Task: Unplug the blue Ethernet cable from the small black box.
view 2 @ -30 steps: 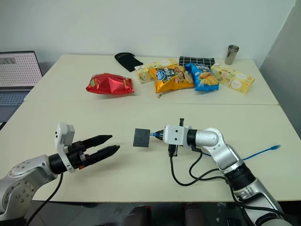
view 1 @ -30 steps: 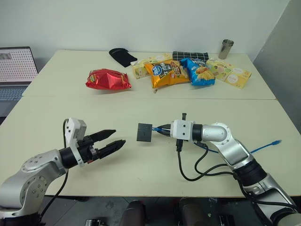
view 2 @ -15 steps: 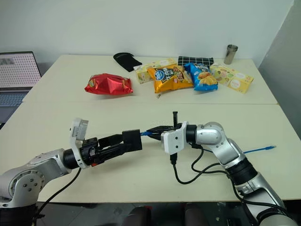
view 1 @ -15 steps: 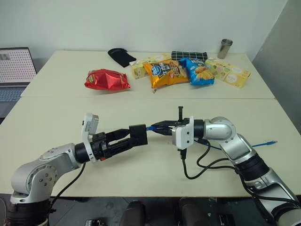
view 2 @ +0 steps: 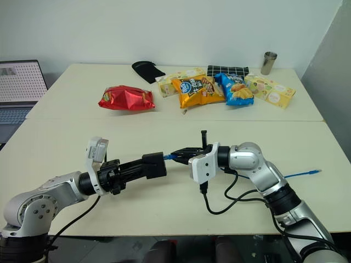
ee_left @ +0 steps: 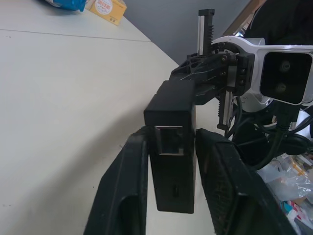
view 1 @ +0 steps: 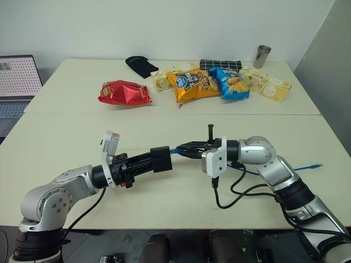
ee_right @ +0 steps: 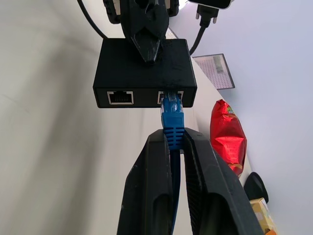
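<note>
The small black box (view 1: 160, 159) hangs well above the near table, between my two arms. My left gripper (ee_left: 171, 139) is shut on it, with one finger (ee_left: 124, 188) pressed to each side. An empty port faces the left wrist camera. The blue Ethernet cable's plug (ee_right: 171, 108) sits in the right-hand port of the box (ee_right: 145, 73). My right gripper (ee_right: 173, 136) is shut on the plug's boot. Behind my right arm the cable (view 1: 305, 166) runs over the table to its loose end near the right edge.
On the far table lie a red snack bag (view 1: 125, 92), orange (view 1: 192, 85) and blue (view 1: 233, 82) bags, yellow boxes (view 1: 267, 84), a black glove (view 1: 140, 66), a checked pouch (view 1: 219, 64) and a metal cup (view 1: 263, 56). A laptop (view 1: 19, 82) stands at the left.
My left gripper reached right to the box and closed on its sides. My right gripper rolled and lifted slightly with the plug held.
</note>
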Action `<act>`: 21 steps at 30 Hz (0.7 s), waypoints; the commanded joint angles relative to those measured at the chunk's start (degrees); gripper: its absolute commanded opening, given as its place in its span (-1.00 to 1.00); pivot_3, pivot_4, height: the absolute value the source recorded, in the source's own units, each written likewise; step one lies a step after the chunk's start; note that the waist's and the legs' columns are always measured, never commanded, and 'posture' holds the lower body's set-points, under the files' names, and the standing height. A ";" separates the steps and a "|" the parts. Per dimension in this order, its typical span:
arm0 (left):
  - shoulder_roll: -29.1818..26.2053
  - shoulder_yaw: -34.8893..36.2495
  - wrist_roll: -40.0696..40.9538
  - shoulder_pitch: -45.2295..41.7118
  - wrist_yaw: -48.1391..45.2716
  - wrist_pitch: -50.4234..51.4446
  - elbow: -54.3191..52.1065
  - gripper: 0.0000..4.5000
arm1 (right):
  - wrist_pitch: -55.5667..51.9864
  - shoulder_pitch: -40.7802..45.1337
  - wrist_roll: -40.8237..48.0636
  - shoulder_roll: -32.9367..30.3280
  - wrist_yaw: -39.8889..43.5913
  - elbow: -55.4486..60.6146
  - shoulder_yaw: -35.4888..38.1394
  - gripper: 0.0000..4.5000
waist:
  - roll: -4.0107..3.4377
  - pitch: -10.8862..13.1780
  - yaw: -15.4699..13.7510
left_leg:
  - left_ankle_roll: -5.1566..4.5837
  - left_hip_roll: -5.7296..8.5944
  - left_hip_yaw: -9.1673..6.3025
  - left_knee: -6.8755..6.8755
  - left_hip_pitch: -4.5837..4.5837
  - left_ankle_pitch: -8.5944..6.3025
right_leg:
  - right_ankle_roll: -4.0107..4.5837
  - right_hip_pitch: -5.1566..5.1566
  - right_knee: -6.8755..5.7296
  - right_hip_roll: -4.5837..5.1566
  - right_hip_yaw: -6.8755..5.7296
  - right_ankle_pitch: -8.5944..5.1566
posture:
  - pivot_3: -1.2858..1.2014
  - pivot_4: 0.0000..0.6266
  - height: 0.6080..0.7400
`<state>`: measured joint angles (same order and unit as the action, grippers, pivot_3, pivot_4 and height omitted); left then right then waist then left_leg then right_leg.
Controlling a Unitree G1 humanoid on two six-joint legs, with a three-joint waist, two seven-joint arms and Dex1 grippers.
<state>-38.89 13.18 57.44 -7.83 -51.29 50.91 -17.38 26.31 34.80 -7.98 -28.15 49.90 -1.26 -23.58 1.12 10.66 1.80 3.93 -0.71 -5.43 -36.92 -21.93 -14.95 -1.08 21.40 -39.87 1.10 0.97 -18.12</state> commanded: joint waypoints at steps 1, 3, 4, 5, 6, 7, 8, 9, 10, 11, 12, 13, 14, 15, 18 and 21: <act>-0.21 0.11 -0.38 -0.29 -0.27 -0.66 -0.10 -0.65 | 3.35 0.13 -0.52 0.25 -1.33 1.60 0.97 -0.96 | 0.00 0.00 0.00 | 0.00 0.00 0.00 0.00 0.00 0.00 | 0.00 0.00 0.00 0.00 0.00 0.00 | 0.03 -0.52 1.00; -0.27 0.12 -0.42 -0.26 -0.55 -0.65 -0.05 -0.65 | 4.40 0.18 -1.39 0.05 -1.61 1.32 0.68 -0.96 | 0.00 0.00 0.00 | 0.00 0.00 0.01 0.00 0.00 0.00 | 0.00 0.00 0.00 0.00 0.01 0.00 | 0.03 -0.52 1.00; -0.30 0.12 -0.44 -0.25 -0.72 -0.64 -0.01 -0.65 | 5.00 0.21 -1.83 -0.07 -1.75 1.16 0.59 -0.96 | 0.00 0.00 0.00 | 0.00 0.00 0.01 0.00 0.00 0.00 | 0.00 0.00 0.00 0.00 0.00 0.00 | 0.03 -0.52 1.00; -0.37 0.08 -0.51 -0.28 -0.93 -0.65 0.06 -0.65 | 5.35 0.20 -1.88 -0.16 -1.78 1.10 0.58 -0.96 | 0.00 0.00 0.00 | 0.00 0.00 0.00 0.00 0.00 0.00 | 0.00 0.00 0.00 0.00 0.00 0.00 | 0.03 -0.52 1.00; -0.44 0.01 -0.60 -0.33 -1.14 -0.68 0.12 -0.65 | 5.61 0.19 -1.86 -0.27 -1.79 1.06 0.62 -0.96 | 0.00 0.00 0.00 | 0.00 0.00 0.00 0.00 0.00 0.00 | 0.00 0.00 0.00 0.00 0.00 0.00 | 0.03 -0.52 1.00; -0.48 -0.05 -0.72 -0.44 -1.28 -0.71 0.25 -0.65 | 5.80 0.19 -1.65 -0.44 -1.66 1.09 0.68 -0.81 | 0.00 0.00 0.00 | 0.00 0.00 0.00 0.00 0.00 0.00 | 0.00 0.00 0.00 0.00 0.01 0.00 | 0.03 -0.52 1.00; -0.51 -0.11 -0.84 -0.56 -1.42 -0.74 0.40 -0.65 | 5.85 0.19 -1.36 -0.66 -1.40 1.15 0.73 -0.65 | 0.00 0.00 0.00 | 0.00 0.00 0.01 0.00 0.00 0.00 | 0.00 0.00 0.00 0.00 0.01 0.00 | 0.03 -0.52 1.00; -0.58 -0.27 -1.14 -0.71 -1.68 -0.90 0.60 -0.65 | 5.88 0.15 -1.06 -1.11 -1.00 1.24 0.84 -0.57 | 0.00 0.00 0.00 | 0.00 0.00 0.01 0.00 0.00 0.00 | 0.00 0.00 0.00 0.00 0.01 0.00 | 0.03 -0.52 1.00; -0.62 -0.45 -1.44 -0.88 -1.91 -1.07 0.81 -0.65 | 6.00 0.11 -0.78 -1.57 -0.63 1.31 0.99 -0.46 | 0.00 0.00 0.00 | 0.00 0.00 0.01 0.00 0.00 0.00 | 0.00 0.00 0.00 0.00 0.00 0.00 | 0.03 -0.52 1.00; -0.71 -0.72 -1.82 -1.06 -2.29 -1.31 1.00 -0.65 | 5.72 -0.03 -0.34 -2.19 -0.05 1.56 1.23 -0.36 | 0.00 0.00 0.00 | 0.00 0.00 0.00 0.00 0.00 0.00 | 0.00 0.00 0.00 0.00 0.01 0.00 | 0.03 -0.52 1.00; -0.88 -1.07 -2.32 -1.22 -2.81 -1.57 1.17 -0.65 | 4.98 -0.26 0.40 -2.90 0.80 2.00 1.44 -0.27 | 0.00 0.00 0.00 | 0.00 0.00 0.00 0.00 0.00 0.00 | 0.00 0.00 0.00 0.00 0.00 0.00 | 0.03 -0.52 1.00; -1.13 -1.83 -3.39 -1.44 -3.57 -2.30 1.35 -0.65 | 3.63 -0.78 1.97 -4.18 2.36 2.86 1.78 -0.17 | 0.00 0.00 -0.01 | 0.00 0.00 0.01 0.00 0.00 0.00 | 0.00 0.00 0.00 0.00 0.00 0.00 | 0.03 -0.52 1.00; -1.33 -2.52 -4.42 -1.66 -4.36 -2.98 1.56 -0.65 | 1.77 -1.34 3.76 -5.41 4.00 3.87 2.10 -0.06 | 0.00 0.00 -0.03 | 0.00 0.00 0.01 0.00 0.00 0.00 | 0.00 0.00 0.01 0.00 0.00 0.00 | 0.03 -0.52 1.00; -1.43 -3.38 -5.60 -2.01 -5.26 -4.00 1.90 -0.65 | -1.48 -2.16 6.59 -6.98 6.22 5.50 2.47 0.02 | 0.00 0.00 -0.05 | 0.00 0.01 0.01 0.00 -0.01 0.00 | 0.00 -0.01 0.02 0.00 0.00 0.00 | 0.03 -0.52 1.00; -1.87 -6.33 -9.91 -3.04 -9.03 -8.39 3.26 -0.65 | -13.59 -4.46 15.74 -10.61 10.99 11.58 3.90 0.03 | -0.02 0.01 -0.26 | -0.01 -0.01 -0.07 -0.02 -0.05 0.00 | 0.00 -0.03 0.04 0.02 0.02 0.00 | 0.03 -0.52 1.00; -2.42 -9.53 -13.94 -4.36 -13.02 -12.66 5.06 -0.65 | -33.23 -6.01 28.57 -12.33 11.27 19.67 5.98 0.03 | -0.06 0.04 -0.25 | -0.01 0.00 -0.06 -0.02 -0.06 0.00 | 0.00 -0.03 0.04 0.05 0.02 0.00 | 0.03 -0.52 1.00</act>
<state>-40.48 5.50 46.21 -10.69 -60.58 42.42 -12.64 6.89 29.23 10.11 -39.60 60.41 10.81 -20.66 1.06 10.70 1.56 3.92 -0.72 -5.51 -36.94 -22.01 -14.95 -1.08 21.38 -39.84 1.15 1.00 -18.12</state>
